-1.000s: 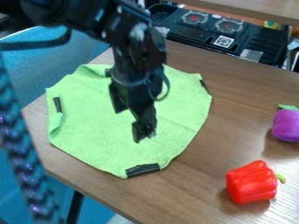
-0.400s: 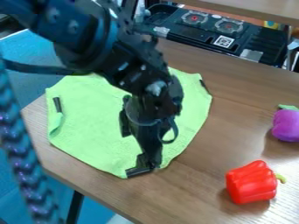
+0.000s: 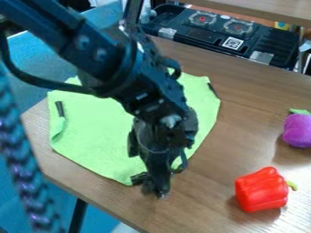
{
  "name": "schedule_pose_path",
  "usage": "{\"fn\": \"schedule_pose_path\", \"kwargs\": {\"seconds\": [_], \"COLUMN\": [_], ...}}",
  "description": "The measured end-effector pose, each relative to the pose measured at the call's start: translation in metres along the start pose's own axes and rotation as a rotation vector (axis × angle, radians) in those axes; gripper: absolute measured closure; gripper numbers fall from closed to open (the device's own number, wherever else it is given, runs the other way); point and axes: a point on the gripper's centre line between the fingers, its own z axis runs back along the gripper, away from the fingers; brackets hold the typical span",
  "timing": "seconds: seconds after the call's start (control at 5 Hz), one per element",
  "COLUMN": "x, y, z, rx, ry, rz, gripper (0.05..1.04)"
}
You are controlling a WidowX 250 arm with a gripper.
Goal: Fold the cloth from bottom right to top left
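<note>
Gripper [image 3: 156, 191] has shifted down view, past dark strip [image 3: 138, 178] on green cloth [image 3: 97, 132]; whether open or pinching, cannot tell. Cloth lies spread on surface [image 3: 209, 189]. Best: grip edge low, lift just clear, sweep diagonally to top left, lower softly.

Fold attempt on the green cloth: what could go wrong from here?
Grasp miss: the hand is at the bottom edge of the cloth, tip seemingly past it over the table. It might close on nothing.
Slide-off: the cloth's upper-left side lies along the table edge, so a drag that way could pull it over.
Uneven fold: its left edge is curled.
</note>
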Motion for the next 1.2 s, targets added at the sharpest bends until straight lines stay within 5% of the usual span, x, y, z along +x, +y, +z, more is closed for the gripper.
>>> {"fn": "schedule_pose_path", "kwargs": {"seconds": [0.4, 0.8, 1.0, 1.2], "x": [0.008, 0.001, -0.003, -0.003], "y": [0.002, 0.001, -0.002, -0.005], "z": [-0.012, -0.015, -0.011, 0.002], "rx": [0.018, -0.013, -0.035, -0.039], "ry": [0.036, 0.063, 0.059, 0.033], "rz": [0.024, 0.061, 0.049, 0.043], "gripper": [0.127, 0.713, 0.917, 1.005]}}
